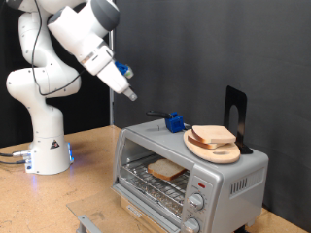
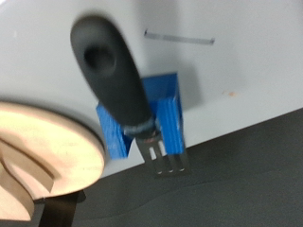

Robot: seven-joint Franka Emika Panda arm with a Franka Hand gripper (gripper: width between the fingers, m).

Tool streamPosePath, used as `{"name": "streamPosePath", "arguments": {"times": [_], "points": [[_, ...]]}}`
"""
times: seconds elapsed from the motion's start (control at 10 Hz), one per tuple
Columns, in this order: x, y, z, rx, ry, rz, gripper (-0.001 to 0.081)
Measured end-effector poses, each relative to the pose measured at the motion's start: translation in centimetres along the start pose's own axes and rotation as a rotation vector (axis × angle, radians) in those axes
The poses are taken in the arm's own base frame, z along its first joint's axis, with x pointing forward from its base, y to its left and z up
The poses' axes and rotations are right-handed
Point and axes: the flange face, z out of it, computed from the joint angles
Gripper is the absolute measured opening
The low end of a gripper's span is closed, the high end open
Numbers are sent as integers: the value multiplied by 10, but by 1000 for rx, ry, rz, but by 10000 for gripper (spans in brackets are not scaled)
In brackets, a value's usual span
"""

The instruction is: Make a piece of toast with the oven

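Observation:
The silver toaster oven [image 1: 243, 175] stands at the exterior view's lower right, with two round knobs on its front. A tan slice of bread [image 1: 167, 170] lies on the wire rack inside it. A second slice [image 1: 216, 134] lies on a round wooden plate [image 1: 206, 149] on the oven's top. My gripper [image 1: 129, 93] hangs in the air above and to the exterior view's left of the oven, touching nothing. No fingers show in the wrist view, which looks down on the oven top [image 2: 241, 85] and the plate [image 2: 43, 151].
A blue holder [image 1: 175, 122] on the oven top carries a black-handled fork [image 2: 118, 80], its tines [image 2: 170, 166] past the top's edge. A black stand [image 1: 235, 116] rises behind the plate. The robot's base [image 1: 47, 146] stands on the wooden table at the exterior view's left.

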Motion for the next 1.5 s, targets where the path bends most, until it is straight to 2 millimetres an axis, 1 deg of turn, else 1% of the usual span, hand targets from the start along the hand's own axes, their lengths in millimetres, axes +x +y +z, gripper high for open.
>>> {"name": "streamPosePath", "arguments": {"times": [0.2, 0.3, 0.4, 0.5, 0.6, 0.7, 0.8, 1.0, 1.1, 1.2, 1.3, 1.5], "points": [[-13, 18, -22, 22, 6, 41, 808], [-17, 22, -30, 45, 8, 54, 808], [-15, 22, -29, 31, 17, 52, 808], [-12, 22, -30, 37, 60, 87, 808], [-9, 28, -34, 38, 160, 164, 808], [-11, 39, -39, 22, 247, 263, 808], [-17, 54, -45, 7, 280, 390, 808], [-28, 78, -51, -24, 132, 569, 808], [-25, 76, -51, -15, 168, 531, 808], [-26, 70, -46, 44, 92, 573, 808], [-26, 64, -45, 112, 14, 655, 808], [-33, 66, -44, 211, -68, 810, 808]]}}
